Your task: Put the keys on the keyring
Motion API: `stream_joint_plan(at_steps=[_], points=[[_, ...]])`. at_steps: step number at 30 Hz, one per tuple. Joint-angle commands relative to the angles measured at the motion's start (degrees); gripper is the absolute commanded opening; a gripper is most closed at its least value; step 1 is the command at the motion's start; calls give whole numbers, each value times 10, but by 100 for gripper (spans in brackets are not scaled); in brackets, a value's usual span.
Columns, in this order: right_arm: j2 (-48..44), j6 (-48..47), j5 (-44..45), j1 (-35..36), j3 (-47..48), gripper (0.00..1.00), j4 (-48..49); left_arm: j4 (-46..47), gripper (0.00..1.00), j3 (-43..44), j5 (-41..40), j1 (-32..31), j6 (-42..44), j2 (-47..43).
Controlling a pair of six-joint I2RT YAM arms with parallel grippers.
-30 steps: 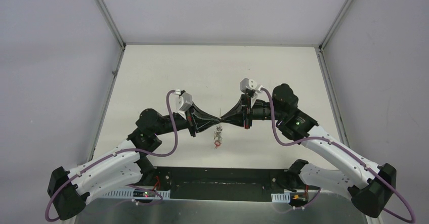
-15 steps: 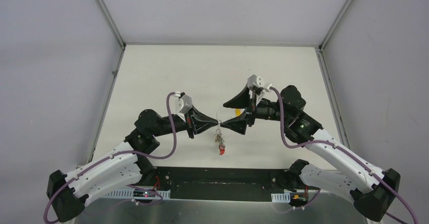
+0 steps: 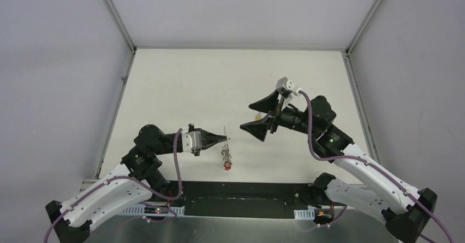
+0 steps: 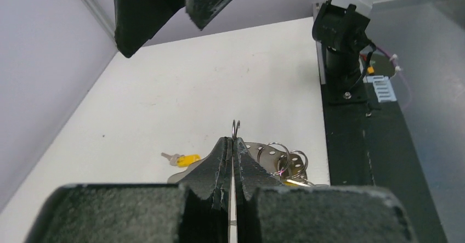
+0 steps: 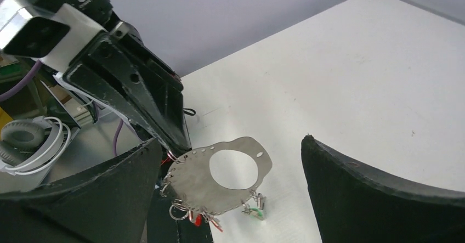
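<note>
Left pincer (image 3: 224,139) is pinching the keyring (image 5: 189,181) by its edge, with keys (image 3: 226,159) dangling just below its tips. Right pincer (image 3: 247,117) is hanging spread wide nearby, touching nothing. A yellow-tagged key (image 4: 183,158) is lying underneath.

Keyring (image 5: 189,184): flat silvery oval plate, clamped in left pincer (image 4: 234,144), keys (image 5: 253,206) dangling; yellow-tagged key (image 4: 183,158) on table (image 4: 219,89).

Bright, even light from overhead, soft all round, with only faint shadows lying on the white table (image 3: 181,89). Close to the lens my left fingers (image 4: 211,166) go blurry and grainy, and my right fingers (image 5: 384,199) too. The keyring (image 5: 189,185) gives a dull sheen, no hard glare.
</note>
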Motion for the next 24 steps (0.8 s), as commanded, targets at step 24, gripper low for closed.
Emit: stream_joint_plan(at_steps=[24], points=[[77, 35, 125, -26, 10, 100, -195, 77, 0, -55, -132, -5, -229, -13]])
